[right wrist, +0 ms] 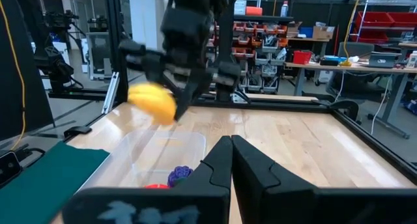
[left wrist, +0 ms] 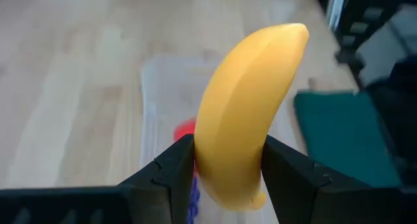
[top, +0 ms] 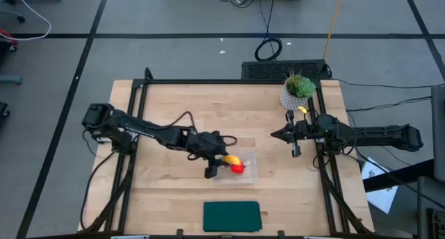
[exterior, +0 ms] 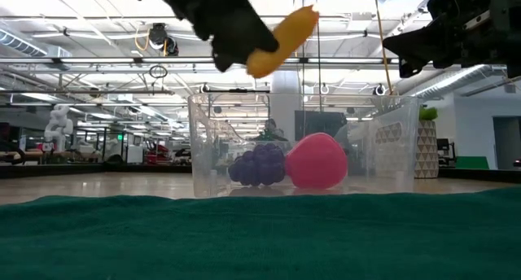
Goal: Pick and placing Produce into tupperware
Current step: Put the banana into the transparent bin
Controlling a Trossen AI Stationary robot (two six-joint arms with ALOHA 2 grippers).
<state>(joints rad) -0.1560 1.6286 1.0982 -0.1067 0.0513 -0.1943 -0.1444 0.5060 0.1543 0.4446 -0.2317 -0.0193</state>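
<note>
Left wrist view shows the yellow toy banana [left wrist: 244, 113], smooth and curved, pinched between the left gripper's [top: 217, 165] two dark fingers and held in the air above the clear tupperware [exterior: 391, 150]. Inside that container lie the purple grape cluster [exterior: 259, 166] and the red strawberry [exterior: 317, 161], side by side. The right gripper [top: 279, 135] waits pressed closed and empty, far right near the potted plant [top: 299, 88]; bare wood surrounds the tub.

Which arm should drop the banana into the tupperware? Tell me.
Left. Its pincer is shut on the banana, held above the tupperware with the grapes and strawberry inside. The right pincer waits shut near the plant.
</note>
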